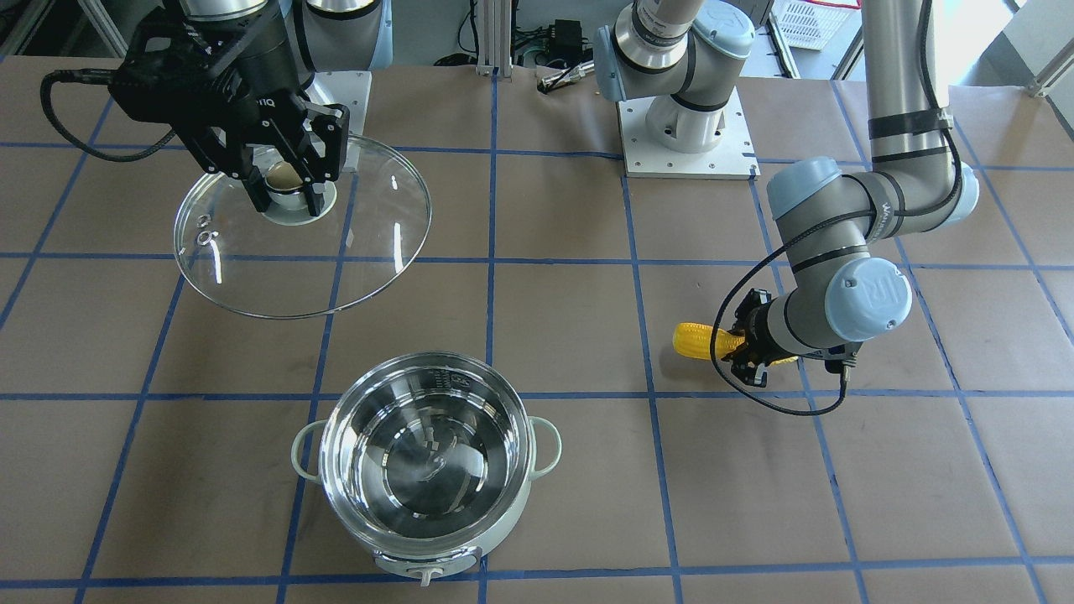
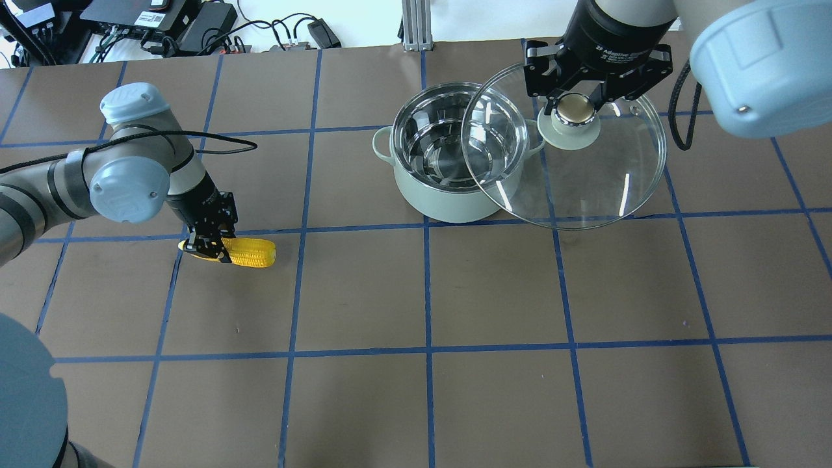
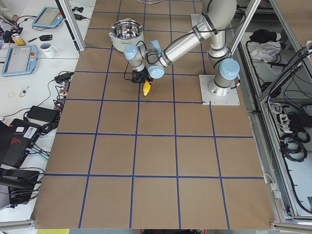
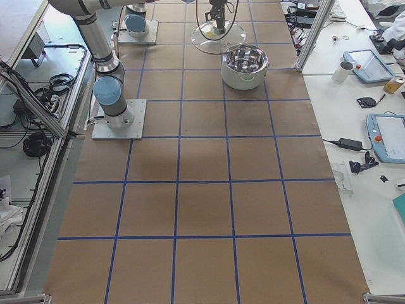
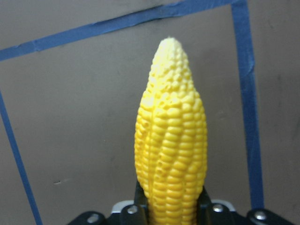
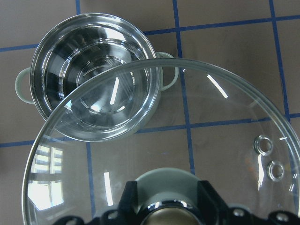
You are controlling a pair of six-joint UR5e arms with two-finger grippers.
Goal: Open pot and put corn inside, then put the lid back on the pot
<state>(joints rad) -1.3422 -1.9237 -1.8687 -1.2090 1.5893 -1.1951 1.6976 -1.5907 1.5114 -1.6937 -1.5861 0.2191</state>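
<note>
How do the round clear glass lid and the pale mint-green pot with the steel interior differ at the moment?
The lid hangs above the table, held by the right gripper at its cream knob; the pot stands on the table, untouched. The lid is shallow and see-through; the pot is deep and opaque, open and empty. Both are round, with pale green parts.

You see: round mint-green pot (image 2: 442,198), glossy mirror-steel inside | round clear glass lid (image 2: 598,182), shiny metal rim | bumpy yellow corn ear (image 5: 171,154) | matt brown paper worktop (image 2: 494,286), blue tape lines (image 2: 427,286)
</note>
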